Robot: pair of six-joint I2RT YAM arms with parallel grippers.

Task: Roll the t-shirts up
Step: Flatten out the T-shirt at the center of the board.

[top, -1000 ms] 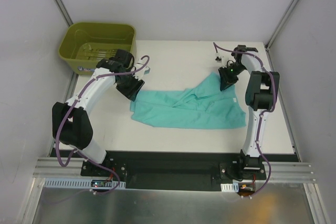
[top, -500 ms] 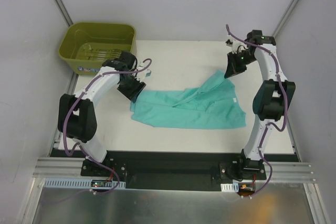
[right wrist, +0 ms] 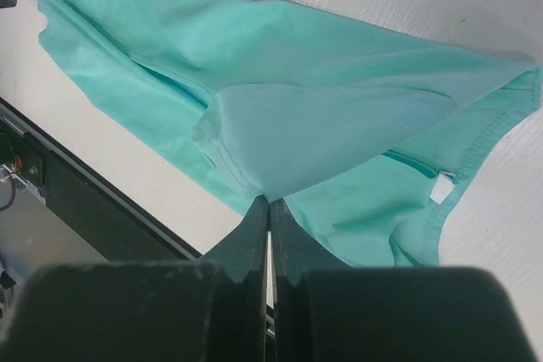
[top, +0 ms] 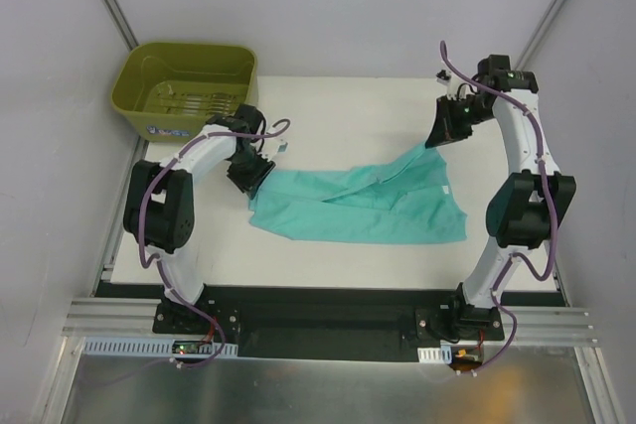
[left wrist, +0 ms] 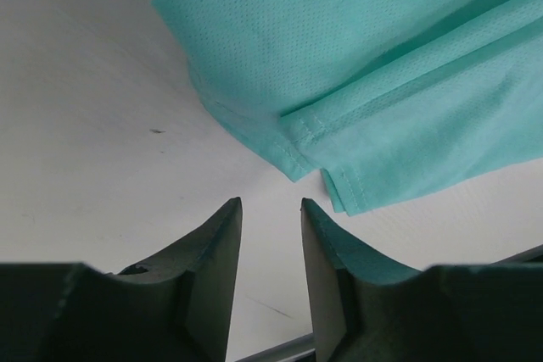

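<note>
The teal-green t-shirt (top: 358,208) lies crumpled and partly folded across the middle of the white table. My right gripper (top: 435,139) is shut on a pinch of its fabric at the far right and holds that part lifted off the table. In the right wrist view the fingertips (right wrist: 269,199) meet on a stitched fold of the t-shirt (right wrist: 297,108), and the white neck label (right wrist: 441,191) shows to the right. My left gripper (top: 251,178) sits at the shirt's left edge. In the left wrist view it (left wrist: 270,203) is open and empty, with the hem corner (left wrist: 339,184) just beyond its tips.
An olive-green plastic tub (top: 184,86) stands at the back left corner, just behind the left arm. The black rail (top: 328,310) with both arm bases runs along the near edge. Grey walls close in the table on the left, back and right.
My right gripper shut on the shirt's far right part, then rose and moved back and to the right, stretching the cloth. My left gripper shifted slightly towards the shirt's left edge and its jaws narrowed.
</note>
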